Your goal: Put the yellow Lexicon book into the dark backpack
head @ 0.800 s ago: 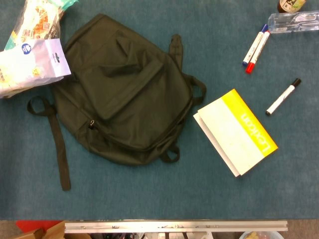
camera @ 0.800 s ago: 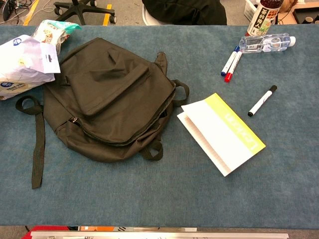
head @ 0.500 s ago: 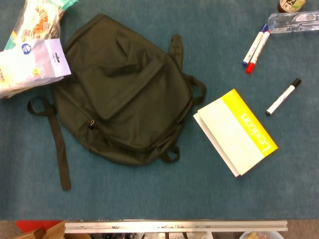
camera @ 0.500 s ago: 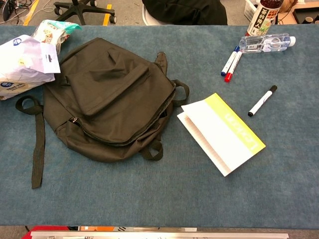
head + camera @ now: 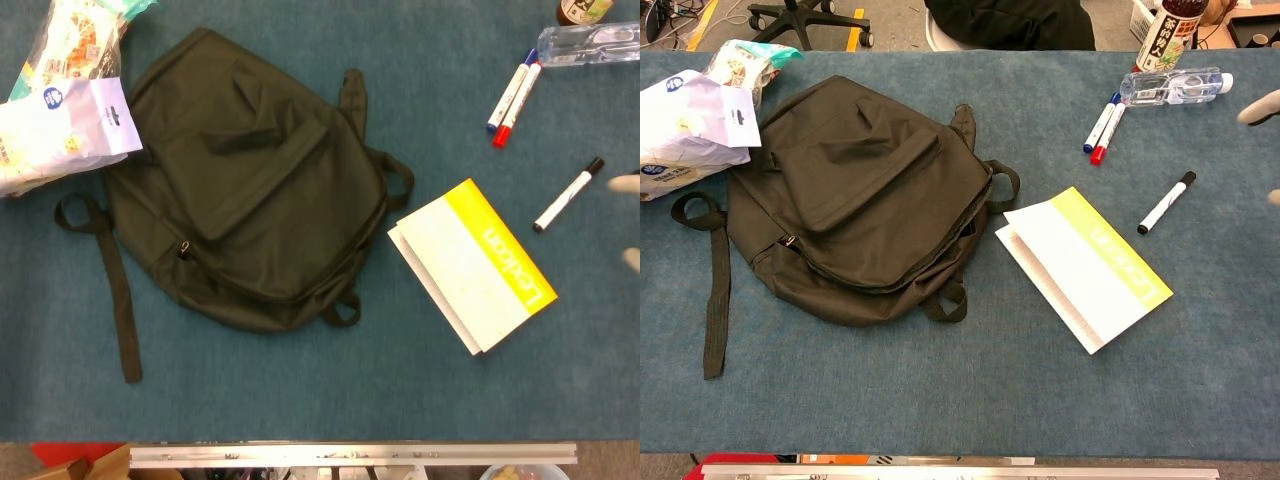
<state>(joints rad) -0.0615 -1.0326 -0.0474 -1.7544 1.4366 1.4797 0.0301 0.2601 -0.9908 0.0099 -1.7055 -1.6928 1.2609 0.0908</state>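
Note:
The yellow and white Lexicon book point(image 5: 472, 265) point(image 5: 1085, 265) lies flat on the blue table, right of the dark backpack point(image 5: 250, 180) point(image 5: 860, 195). The backpack lies flat with its flap down and its straps spread out. At the right edge, blurred pale fingertips of my right hand point(image 5: 626, 184) point(image 5: 1260, 106) come into both views, spread apart and holding nothing, to the right of the book and not touching it. The rest of that hand is out of frame. My left hand shows in neither view.
A black marker point(image 5: 568, 194) lies between the book and my right hand. A blue and a red marker point(image 5: 510, 95), a clear bottle point(image 5: 588, 42) and a drink bottle point(image 5: 1170, 30) sit at the back right. Snack bags point(image 5: 60, 100) lie at the back left.
Fingertips of my right hand have come in at the right edge; no hand was in view before. The book and the backpack have not moved.

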